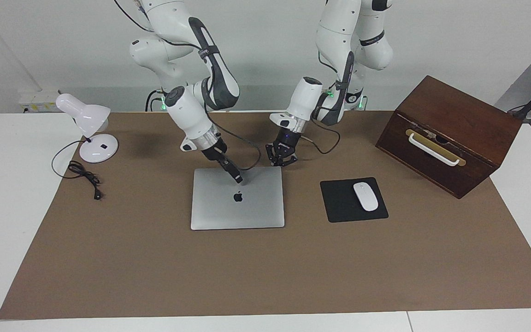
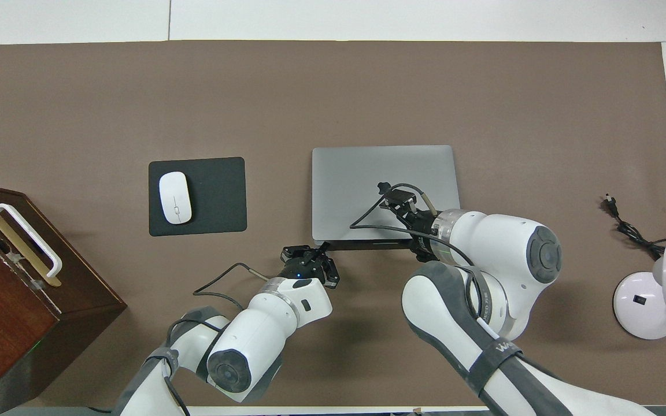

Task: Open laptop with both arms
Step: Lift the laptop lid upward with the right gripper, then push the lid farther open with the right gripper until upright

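The laptop (image 1: 247, 210) (image 2: 356, 170) lies on the brown mat with its lid slightly raised, its logo up. My right gripper (image 1: 237, 178) (image 2: 383, 187) comes down slantwise onto the lid, its tip just on the robots' side of the logo, with the fingers wide apart and holding nothing. My left gripper (image 1: 283, 162) (image 2: 321, 250) hangs low at the laptop's corner nearest the robots, toward the left arm's end. Its fingertips meet, its links splay out, and it grips nothing. Whether it touches the laptop's edge I cannot tell.
A black mouse pad (image 1: 339, 203) with a white mouse (image 1: 365, 196) lies beside the laptop toward the left arm's end. A brown wooden box (image 1: 450, 133) with a white handle stands past it. A white desk lamp (image 1: 88, 127) and its cable (image 1: 83, 177) sit at the right arm's end.
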Controlling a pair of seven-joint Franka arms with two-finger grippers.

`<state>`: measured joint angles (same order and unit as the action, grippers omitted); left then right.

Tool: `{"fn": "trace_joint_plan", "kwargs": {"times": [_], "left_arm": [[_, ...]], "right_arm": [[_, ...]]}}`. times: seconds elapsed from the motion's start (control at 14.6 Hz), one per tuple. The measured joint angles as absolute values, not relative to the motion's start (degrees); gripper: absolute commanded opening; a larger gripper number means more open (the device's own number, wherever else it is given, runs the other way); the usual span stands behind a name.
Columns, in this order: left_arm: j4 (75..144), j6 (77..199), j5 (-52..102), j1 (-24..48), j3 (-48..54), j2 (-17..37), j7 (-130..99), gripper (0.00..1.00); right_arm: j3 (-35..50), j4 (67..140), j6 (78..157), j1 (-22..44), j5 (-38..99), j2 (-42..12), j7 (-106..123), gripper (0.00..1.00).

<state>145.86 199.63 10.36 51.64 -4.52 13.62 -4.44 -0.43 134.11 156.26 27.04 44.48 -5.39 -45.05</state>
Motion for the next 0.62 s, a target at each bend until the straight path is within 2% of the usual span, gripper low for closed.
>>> {"fn": "trace_joint_plan", "kwargs": {"times": [0.62], "left_arm": [[145.7, 199.7, 10.4, 51.7, -4.5, 13.7, -4.4, 0.0]], "right_arm": [[-0.4, 128.1, 155.4, 25.6, 44.5, -7.1, -45.2, 1.0]]}}
